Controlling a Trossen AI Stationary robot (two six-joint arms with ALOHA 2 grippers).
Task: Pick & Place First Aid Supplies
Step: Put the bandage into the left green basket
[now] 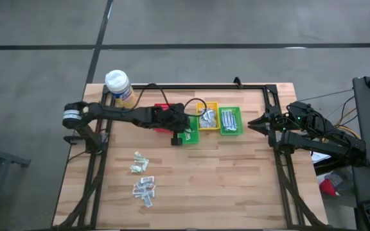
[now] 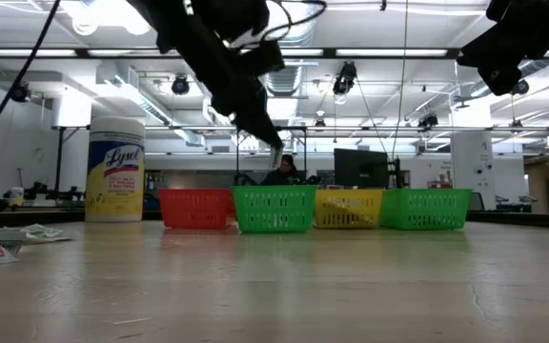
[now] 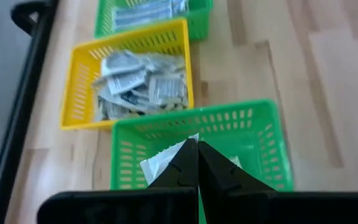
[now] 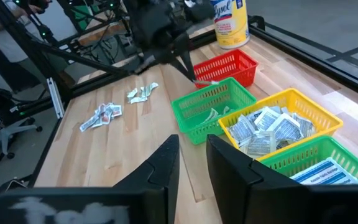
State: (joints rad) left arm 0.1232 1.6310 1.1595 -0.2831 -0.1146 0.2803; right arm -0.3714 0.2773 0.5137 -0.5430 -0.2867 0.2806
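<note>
we see the left gripper (image 3: 197,163) poised over the nearer green slotted plastic bin (image 3: 197,134), its fingers pressed together on a pale whitish sachet (image 3: 160,163) whose corner pokes out above the bin's interior; the sachet is off the table, clamped between the fingertips; in the high view this gripper (image 1: 180,130) sits at the middle of the row of bins, over the green bin (image 1: 190,136) beside the small red plastic bin (image 1: 162,109); past it stand the yellow slotted bin (image 1: 207,106) heaped with silvery crinkly wrappers (image 3: 138,87) and a second green bin (image 1: 230,120) holding white strips with blue stripes (image 3: 143,14); the row runs close to the table's far edge, next to the black frame rail (image 3: 23,99); the near half of the light wooden table (image 1: 236,186) lies open, broken only by loose first aid packets (image 1: 144,186) scattered toward the left side; a yellow wipes canister with white cap (image 1: 119,87) stands at the far left corner; the right gripper (image 4: 191,163) waits above the table's right edge, well apart from the bins, fingers parted a little and holding nothing; in the low view the left arm's upper part is cut off at the top, and the bins' walls hide most of their contents; the left wrist view cuts off the far green bin.
</note>
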